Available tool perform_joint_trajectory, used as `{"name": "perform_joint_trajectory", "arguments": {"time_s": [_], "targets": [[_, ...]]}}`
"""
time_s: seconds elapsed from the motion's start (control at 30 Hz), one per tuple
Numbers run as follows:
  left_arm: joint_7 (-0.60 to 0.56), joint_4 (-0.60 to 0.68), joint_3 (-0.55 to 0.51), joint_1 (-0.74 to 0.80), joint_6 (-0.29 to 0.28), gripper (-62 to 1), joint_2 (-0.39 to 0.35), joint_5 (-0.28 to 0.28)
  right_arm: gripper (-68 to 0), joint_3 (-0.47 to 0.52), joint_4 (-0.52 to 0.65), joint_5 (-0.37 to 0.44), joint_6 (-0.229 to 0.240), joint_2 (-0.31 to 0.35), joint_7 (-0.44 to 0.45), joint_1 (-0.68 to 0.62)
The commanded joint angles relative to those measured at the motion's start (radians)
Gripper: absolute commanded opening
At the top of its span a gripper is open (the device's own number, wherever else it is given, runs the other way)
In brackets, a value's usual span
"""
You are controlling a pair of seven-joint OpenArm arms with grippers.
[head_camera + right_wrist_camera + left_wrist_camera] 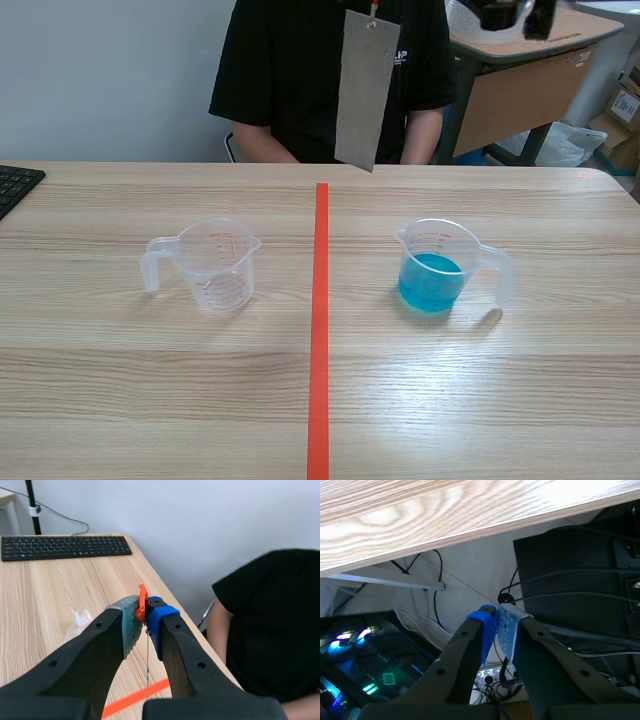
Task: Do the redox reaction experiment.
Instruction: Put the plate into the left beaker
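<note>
A grey metal sheet (365,90) hangs upright above the table's far middle, in front of a person. It dangles from an orange tape tab (142,605), and my right gripper (145,612) is shut on that tab, raised high. An empty clear measuring cup (215,265) stands left of the red line, and it shows below the right gripper (77,622) too. A matching cup with blue liquid (435,270) stands right of the line. My left gripper (499,617) is shut on nothing, hanging just off the table's edge.
A person in a black shirt (330,70) sits across the table, close behind the sheet. A black keyboard (15,185) lies at the far left edge. Cables and computer gear (370,675) fill the floor under the table edge (470,530).
</note>
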Motion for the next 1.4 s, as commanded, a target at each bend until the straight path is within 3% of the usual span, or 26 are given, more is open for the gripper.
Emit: {"name": "perform_joint_trajectory", "arguments": {"time_s": [0.0, 0.4, 0.7, 0.83, 1.1, 1.37], "targets": [[-0.014, 0.006, 0.006, 0.000, -0.002, -56.2, 0.007, 0.001, -66.0, -0.014, 0.013, -0.003, 0.006, -0.020, 0.011, 0.040], [-0.014, 0.006, 0.008, -0.005, -0.002, -56.2, 0.006, 0.001, -66.0, -0.184, 0.010, -0.142, 0.006, -0.232, -0.019, 0.124], [-0.014, 0.006, 0.008, -0.005, -0.002, -56.2, 0.006, 0.001, -66.0, -0.277, 0.010, -0.260, 0.006, -0.343, -0.030, 0.140], [-0.014, 0.006, 0.008, -0.005, -0.002, -56.2, 0.006, 0.001, -66.0, -0.296, 0.010, -0.300, 0.006, -0.363, -0.029, 0.140], [-0.014, 0.006, 0.008, -0.005, -0.002, -56.2, 0.006, 0.000, -66.0, -0.305, -0.021, -0.304, 0.006, -0.362, -0.015, 0.138], [-0.014, 0.006, 0.008, -0.005, -0.002, -56.2, 0.006, 0.000, -66.0, -0.306, -0.085, -0.348, 0.006, -0.363, 0.048, 0.138]]}}
